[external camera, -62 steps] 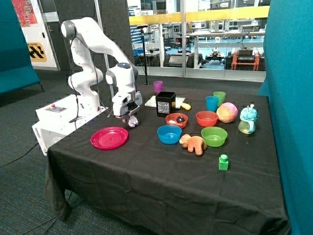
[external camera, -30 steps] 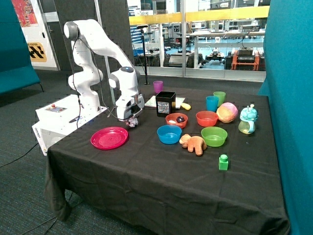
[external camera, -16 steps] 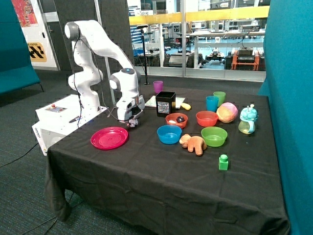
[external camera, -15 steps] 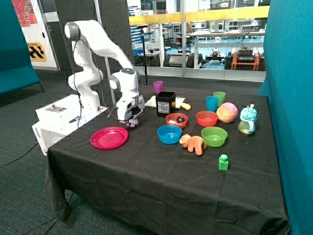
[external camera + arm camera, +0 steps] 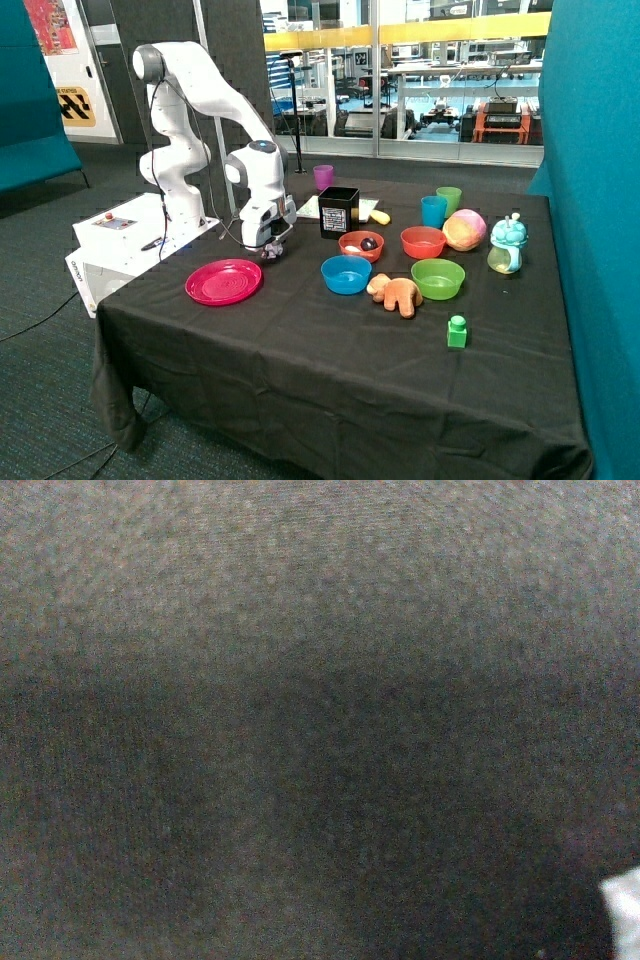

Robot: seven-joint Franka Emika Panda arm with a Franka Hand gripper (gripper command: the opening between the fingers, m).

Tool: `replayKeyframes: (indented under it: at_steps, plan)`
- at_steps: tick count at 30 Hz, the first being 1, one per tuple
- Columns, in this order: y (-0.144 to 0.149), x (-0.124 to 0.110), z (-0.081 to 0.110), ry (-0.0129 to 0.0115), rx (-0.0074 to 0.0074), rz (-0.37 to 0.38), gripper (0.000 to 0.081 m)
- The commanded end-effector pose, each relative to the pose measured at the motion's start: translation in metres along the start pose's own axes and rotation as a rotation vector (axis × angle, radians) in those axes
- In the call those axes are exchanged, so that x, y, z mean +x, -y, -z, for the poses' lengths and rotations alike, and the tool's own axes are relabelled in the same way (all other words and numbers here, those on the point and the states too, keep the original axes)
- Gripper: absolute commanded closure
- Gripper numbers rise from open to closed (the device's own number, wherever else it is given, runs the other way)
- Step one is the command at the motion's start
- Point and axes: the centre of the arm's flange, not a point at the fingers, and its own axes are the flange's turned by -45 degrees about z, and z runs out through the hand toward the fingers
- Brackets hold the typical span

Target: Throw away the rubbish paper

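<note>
Black-clothed table (image 5: 300, 360) in a glass-walled room

The gripper (image 5: 268, 250) sits low over a paper ball (image 5: 270, 253) between the pink plate (image 5: 224, 281) and black box (image 5: 339, 211); its grip is unclear.

Glossy white rounded arm (image 5: 205, 90) with grey joints.

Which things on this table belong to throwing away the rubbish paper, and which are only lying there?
For the job:
crumpled paper ball
end effector, down at that ball
black box, perhaps the bin

Just lying about:
pink plate
blue bowl
green bowl
green block
</note>
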Motion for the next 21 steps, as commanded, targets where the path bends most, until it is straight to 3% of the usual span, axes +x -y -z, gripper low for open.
replayKeyframes:
  at_steps: [1,14,21]
  plan:
    - [0.0,-0.002,0.001,-0.0014,-0.0012,0.008,0.0808]
    - [-0.002,-0.008,0.002,-0.0014,-0.0012,0.009,0.0808]
    - [0.005,-0.007,0.019,-0.0014,-0.0012,0.032,0.0808]
